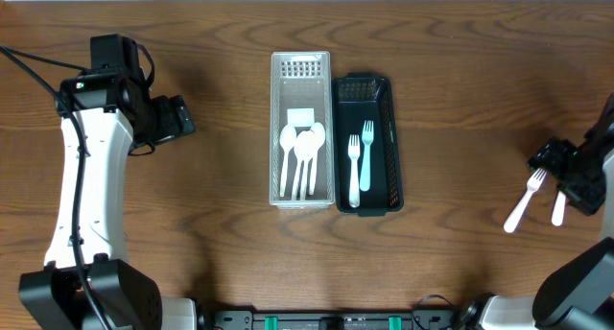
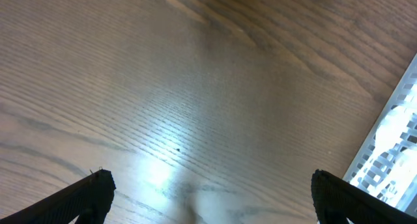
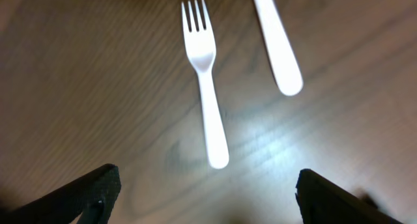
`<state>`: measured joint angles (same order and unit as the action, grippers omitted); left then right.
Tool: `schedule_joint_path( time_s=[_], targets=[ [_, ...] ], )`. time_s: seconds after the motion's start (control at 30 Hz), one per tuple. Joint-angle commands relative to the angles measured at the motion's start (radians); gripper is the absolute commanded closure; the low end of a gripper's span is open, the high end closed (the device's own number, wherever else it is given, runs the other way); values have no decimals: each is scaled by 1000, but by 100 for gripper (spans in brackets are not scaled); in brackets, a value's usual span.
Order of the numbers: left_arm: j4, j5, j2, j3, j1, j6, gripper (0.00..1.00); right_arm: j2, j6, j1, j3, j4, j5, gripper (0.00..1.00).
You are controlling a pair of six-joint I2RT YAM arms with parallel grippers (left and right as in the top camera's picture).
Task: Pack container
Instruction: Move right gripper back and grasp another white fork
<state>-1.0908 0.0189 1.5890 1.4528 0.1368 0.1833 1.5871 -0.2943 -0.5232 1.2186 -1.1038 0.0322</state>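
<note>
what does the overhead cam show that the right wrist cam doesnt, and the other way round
Only overhead: the white perforated plastic bin holding white plastic spoons, the black mesh plastic bin holding two white forks, and the left gripper over bare wood. Only right wrist: the right gripper's own fingers spread open at the lower corners, nothing between them. Both: the loose white plastic fork lying on the brown wooden table, and beside it a second white utensil handle whose head neither view shows.

The overhead camera looks straight down on the whole table (image 1: 211, 42). Both wrist cameras look down from close: left shares with it the white tray (image 2: 394, 142), right the loose fork (image 3: 203, 74).
</note>
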Motion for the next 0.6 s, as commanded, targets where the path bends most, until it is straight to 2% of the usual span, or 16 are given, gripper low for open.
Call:
schedule_joint_path(
  time_s=[0.0,0.17,0.57],
  targets=[
    [0,-5,-8,10,4,-8,2,-3,67,-6,-89,87,-22,10],
    [1,-5,-8,10,4,-18,2,2,67,-7,-220,258,-23,10],
    [1,-5,-8,10,4,-18,2,152,68,-7,-272,395,-40,12]
  ],
)
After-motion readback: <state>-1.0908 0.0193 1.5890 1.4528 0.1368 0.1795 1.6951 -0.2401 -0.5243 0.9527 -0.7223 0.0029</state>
